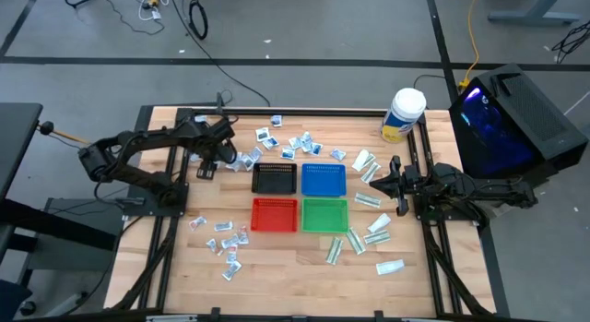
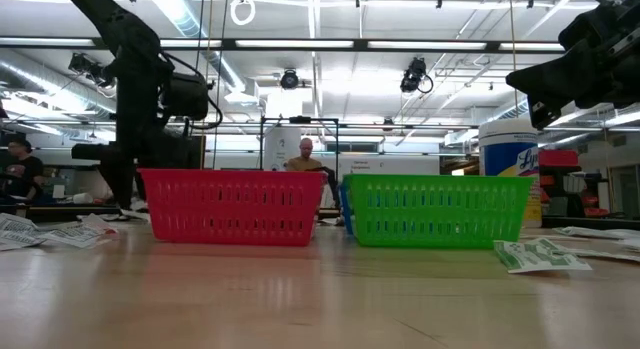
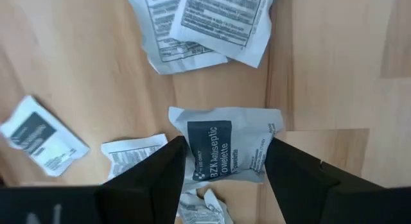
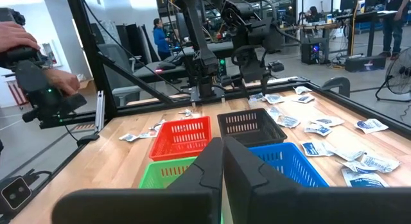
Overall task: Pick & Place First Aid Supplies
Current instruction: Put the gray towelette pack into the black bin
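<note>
**Inspector:** High view first.

**Assistant:** The left gripper (image 1: 224, 154) sits low over the squarish white packets (image 1: 277, 142) scattered behind the black tray (image 1: 274, 178). The right gripper (image 1: 385, 181) waits beside the narrow white-and-green packets (image 1: 368, 200), right of the blue tray (image 1: 324, 179).

**Inspector:** Low view?

**Assistant:** The red tray (image 2: 232, 205) and green tray (image 2: 436, 210) block the work area. Nothing held is visible.

**Inspector:** Left wrist view.

**Assistant:** The fingers (image 3: 157, 179) stand apart, gripping one towelette packet (image 3: 221, 150) held up off the table (image 3: 334, 63). Already clamped. Other packets lie near, one just under the left finger.

**Inspector:** Right wrist view.

**Assistant:** Its fingers are pressed together, empty, pointing across the trays.

**Inspector:** Risks?

**Assistant:** In my judgement, the gripped packet may slide or buckle as the fingers carry it.
</note>
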Tool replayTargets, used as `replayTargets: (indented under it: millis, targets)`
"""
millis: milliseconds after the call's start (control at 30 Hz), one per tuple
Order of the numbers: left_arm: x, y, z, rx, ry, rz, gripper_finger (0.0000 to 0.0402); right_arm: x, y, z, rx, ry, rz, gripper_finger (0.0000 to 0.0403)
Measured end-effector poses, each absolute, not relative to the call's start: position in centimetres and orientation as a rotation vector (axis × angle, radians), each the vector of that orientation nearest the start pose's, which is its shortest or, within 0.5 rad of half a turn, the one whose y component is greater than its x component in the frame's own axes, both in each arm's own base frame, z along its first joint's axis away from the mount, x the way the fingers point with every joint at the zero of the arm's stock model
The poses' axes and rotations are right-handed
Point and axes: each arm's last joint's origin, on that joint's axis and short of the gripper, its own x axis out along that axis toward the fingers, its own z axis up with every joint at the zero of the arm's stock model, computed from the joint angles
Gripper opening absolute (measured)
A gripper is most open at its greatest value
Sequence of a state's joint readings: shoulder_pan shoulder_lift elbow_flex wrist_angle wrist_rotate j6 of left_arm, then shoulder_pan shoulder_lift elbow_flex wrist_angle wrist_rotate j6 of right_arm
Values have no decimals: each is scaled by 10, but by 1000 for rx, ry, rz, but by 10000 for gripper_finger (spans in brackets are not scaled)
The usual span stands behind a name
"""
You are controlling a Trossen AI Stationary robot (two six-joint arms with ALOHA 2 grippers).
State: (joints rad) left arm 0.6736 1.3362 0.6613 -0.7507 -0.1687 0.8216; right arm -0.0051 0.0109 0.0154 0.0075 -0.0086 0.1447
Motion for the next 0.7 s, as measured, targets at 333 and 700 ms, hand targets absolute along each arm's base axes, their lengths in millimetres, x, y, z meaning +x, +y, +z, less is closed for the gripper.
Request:
replayTargets:
  millis: [333, 700]
  targets:
    - [177, 130, 199, 303, 1471, 128, 213, 97, 0, 169, 144, -12, 4, 18]
    - [215, 122, 257, 387, 1256, 190, 213, 97, 0, 169, 145, -12, 4, 18]
